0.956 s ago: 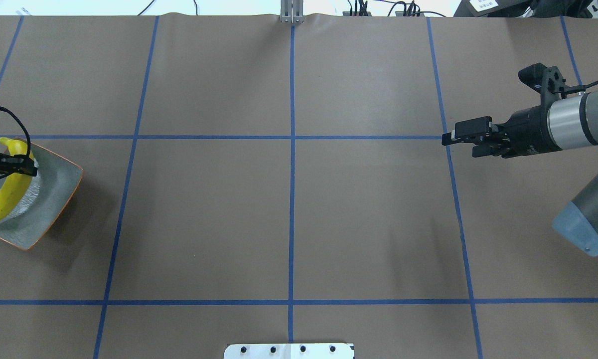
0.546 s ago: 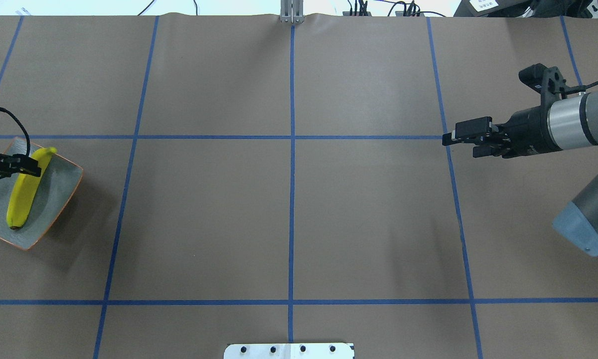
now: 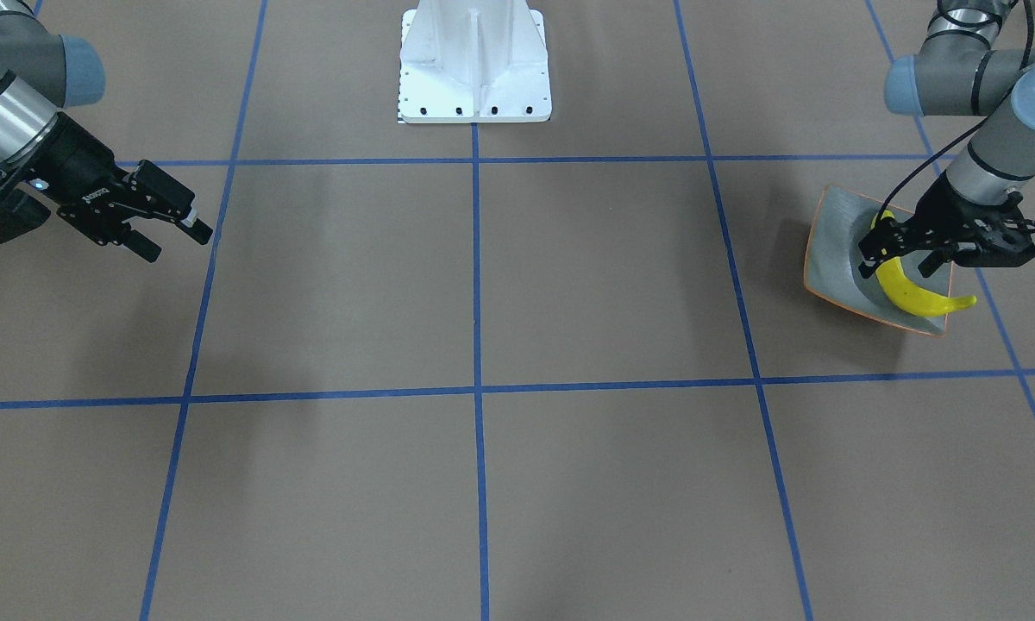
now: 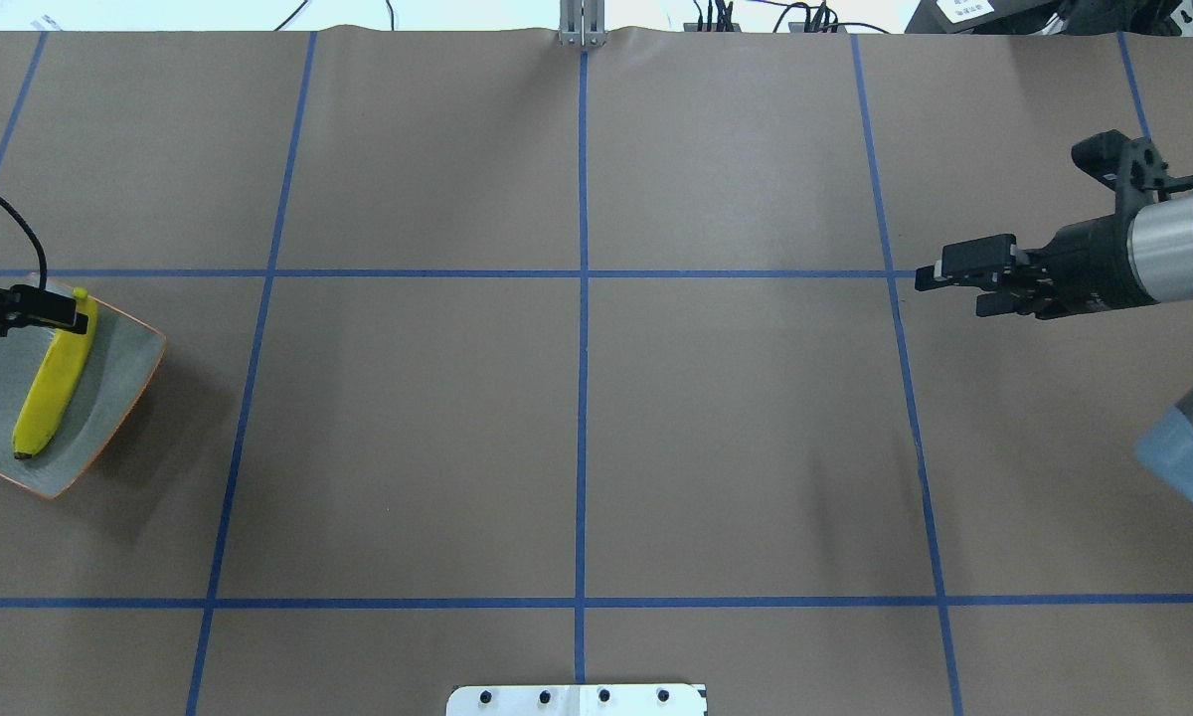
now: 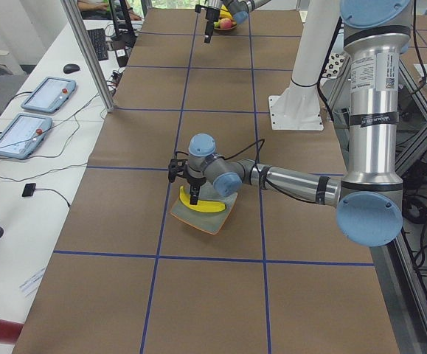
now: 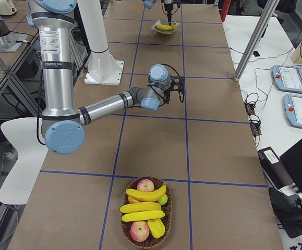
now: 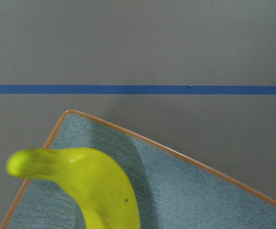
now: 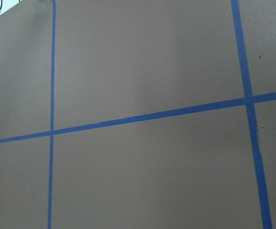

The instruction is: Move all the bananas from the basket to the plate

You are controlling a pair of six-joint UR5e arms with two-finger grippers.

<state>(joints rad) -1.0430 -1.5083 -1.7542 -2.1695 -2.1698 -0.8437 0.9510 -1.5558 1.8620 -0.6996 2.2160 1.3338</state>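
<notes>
One yellow banana (image 4: 52,383) lies in the square grey plate (image 4: 124,363) with the orange rim at the table's left edge; it also shows in the front view (image 3: 910,296) and the left wrist view (image 7: 99,191). My left gripper (image 4: 75,313) hovers over the banana's stem end, open and holding nothing; in the front view (image 3: 895,264) its fingers straddle the banana. My right gripper (image 4: 939,283) is open and empty above bare table on the right. Three more bananas (image 6: 143,207) lie in a wicker basket (image 6: 125,229), seen best in the right side view.
The basket also holds apples (image 6: 145,185) and stands at the table's end on my right. Blue tape lines (image 4: 582,273) cross the brown table. The white robot base (image 3: 474,65) stands at my edge of the table.
My left gripper let go of the banana, which settled flat in the plate, and drew back toward its stem end. My right arm pulled back a little to the right.
</notes>
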